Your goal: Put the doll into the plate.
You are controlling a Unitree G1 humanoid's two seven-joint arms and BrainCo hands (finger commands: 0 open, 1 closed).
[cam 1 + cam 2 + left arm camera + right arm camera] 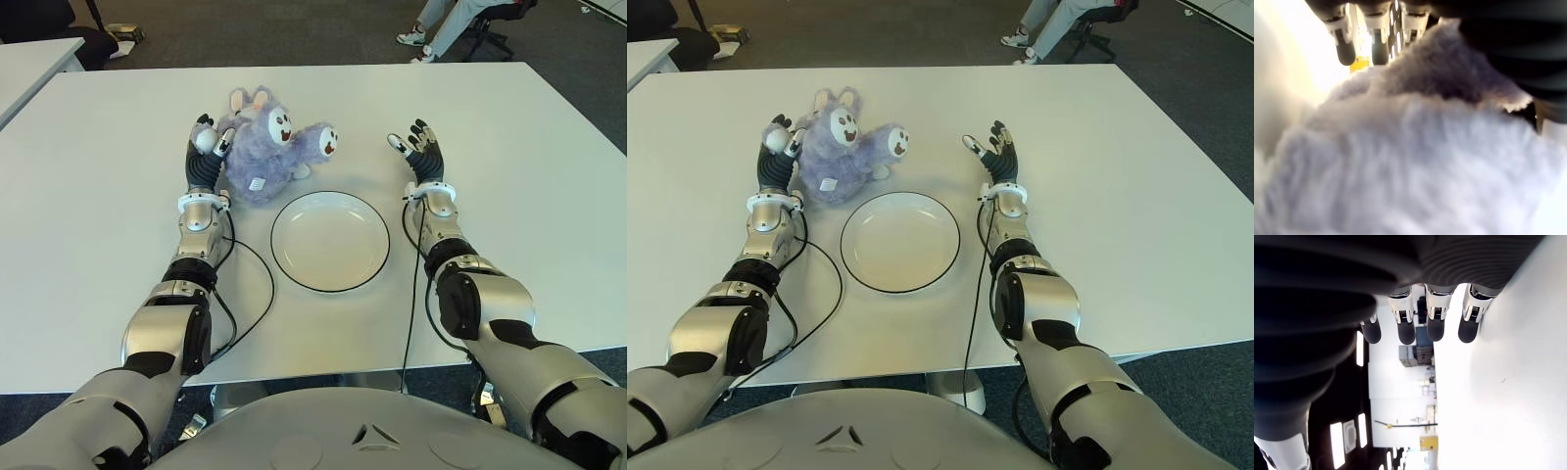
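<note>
We find no text, label, brand, number or sign that can be read in any view. The fluffy purple plush doll [263, 147] carries a small white sewn tag [257, 182] on its body, but whatever may be printed on it is too small for us to make out. The round white plate with a thin dark rim [330, 241] and the white table top [509, 176] are plain, with no markings.

A lavender plush doll [263, 147] with white face and paws; a white plate [330, 241], black-rimmed; a white counter [88, 196].
</note>
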